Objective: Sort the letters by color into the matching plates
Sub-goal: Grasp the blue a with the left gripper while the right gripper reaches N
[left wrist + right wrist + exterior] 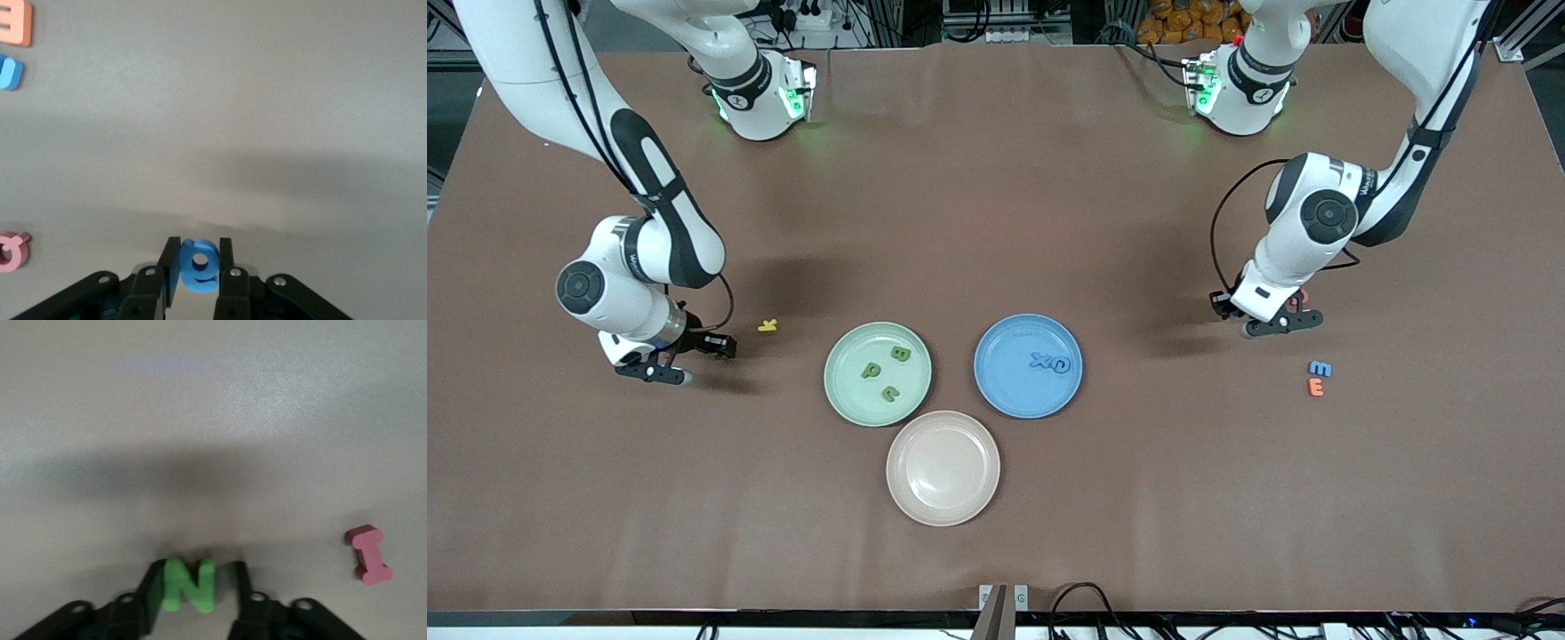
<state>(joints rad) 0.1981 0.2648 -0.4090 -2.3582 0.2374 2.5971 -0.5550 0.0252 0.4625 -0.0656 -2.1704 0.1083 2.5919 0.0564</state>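
Centre of the front view, slightly below the middle: the mint green plate [838, 391] lies toward the right arm's end and holds three dark green letters, B [901, 354], P [871, 370] and U [891, 393], all lying apart from one another. Just beside it, toward the left arm's end, the blue plate [1005, 402] holds the blue X [1039, 361] and blue G [1059, 364], side by side and nearly touching. Lower in the frame, between the two and nearer the front camera, sits the beige-pink plate [943, 498].

At the frame edge toward the left arm's end, the left gripper [1280, 322] [199, 245] is low over the table with its fingers pressed onto the blue a [199, 265], pinching it on both flanks. Lower in the frame lie a blue m [1320, 368] [8, 72] and, just beside it, an orange E [1315, 388] [13, 20]. A pink letter [12, 252] shows at the edge of the left wrist view.

At the other end, the right gripper [654, 369] [197, 568] is low at the table with its fingers spread around the green N [190, 585]: one finger lies against the letter, while a narrow gap separates the other. Near it lie a pink I [369, 555] and a yellow letter [767, 325].
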